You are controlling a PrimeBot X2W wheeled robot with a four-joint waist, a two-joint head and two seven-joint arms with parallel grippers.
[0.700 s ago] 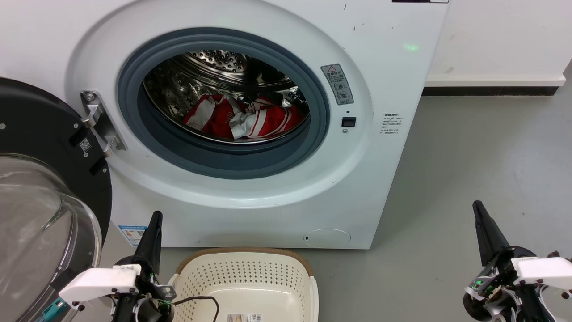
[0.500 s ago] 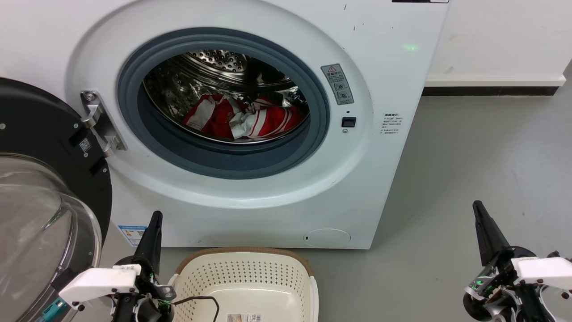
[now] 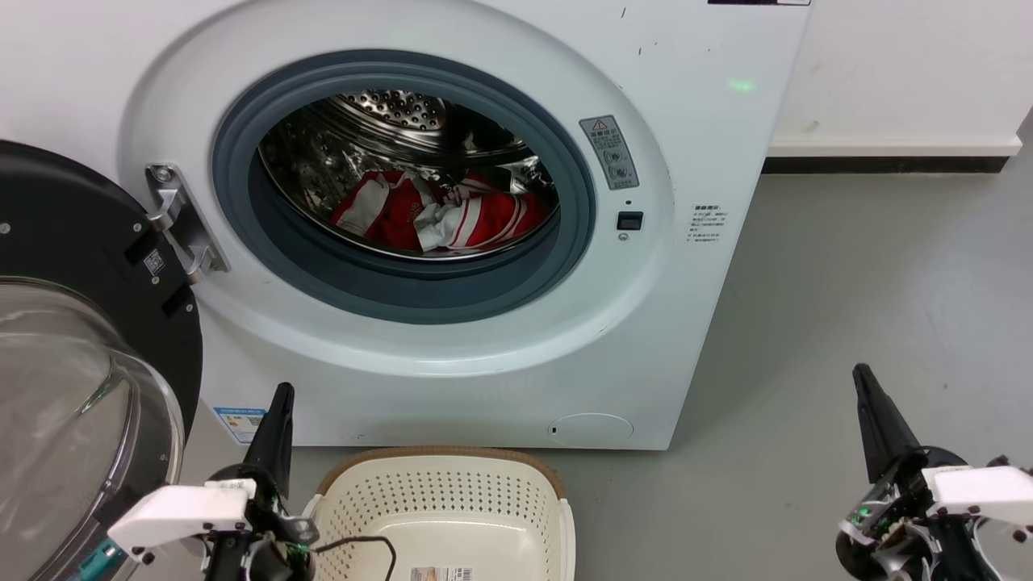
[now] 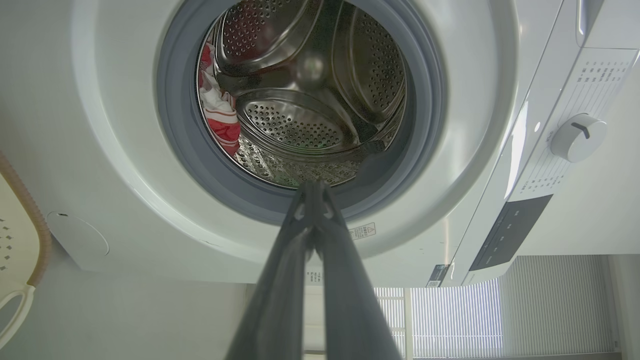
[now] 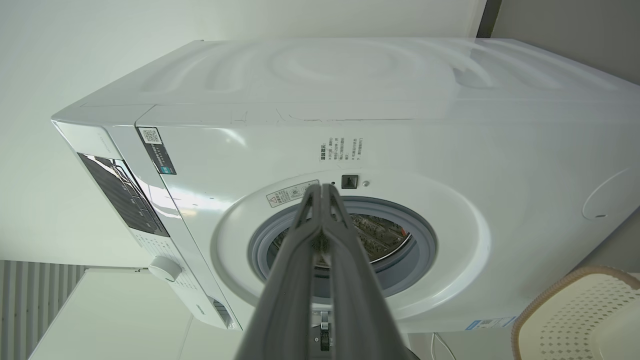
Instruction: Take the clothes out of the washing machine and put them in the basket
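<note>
Red fabric with white stripes, the clothes (image 3: 440,214), is seen lying as a bundle at the bottom of the steel drum (image 3: 387,109) of the washing machine (image 3: 710,121). The bundle is framed by the grey rim of the porthole (image 3: 242,202) and is kept well apart from both grippers. The black-framed glass door (image 3: 73,242) is swung open to the left. On the grey floor (image 3: 847,282), just in front of the machine, the basket (image 3: 440,492) is placed, and a paper label (image 3: 440,574) is seen on its bottom. The left gripper (image 3: 282,391) is held just beside the left edge of the basket. The right gripper (image 3: 861,373) is held far to the right, above the floor. Both are pointed toward the machine. In the wrist views the left fingers (image 4: 280,280) and the right fingers (image 5: 290,280) are pressed together at their tips.
</note>
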